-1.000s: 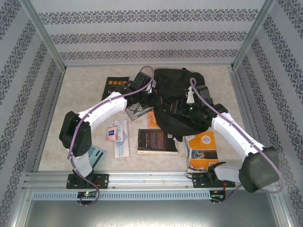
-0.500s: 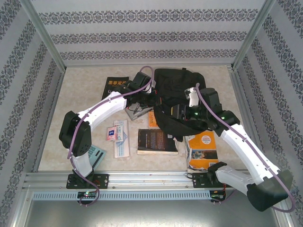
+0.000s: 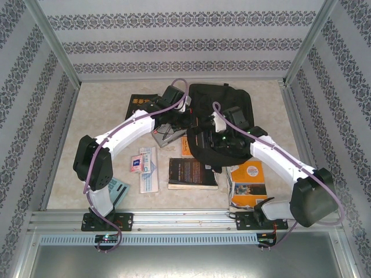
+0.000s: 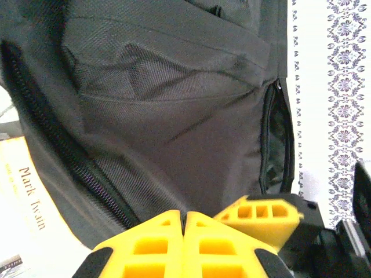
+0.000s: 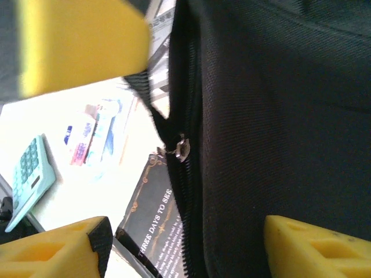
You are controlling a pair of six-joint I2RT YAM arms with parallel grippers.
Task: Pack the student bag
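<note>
Left tool (image 4: 184, 223), fingers together at the zipper edge of the bag (image 3: 223, 101), probably steadying the mouth; whether cloth is pinched cannot be told. Right tool (image 5: 185, 231), fingers apart, straddles the zipper pull (image 5: 181, 149), seemingly poised to draw it. The bag lies far-centre on the bench (image 3: 98, 104), overlapping a book (image 5: 148, 223).

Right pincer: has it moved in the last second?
Yes. The right pincer has slid left across the bag, toward the bag's left edge and farther from the orange book.
</note>
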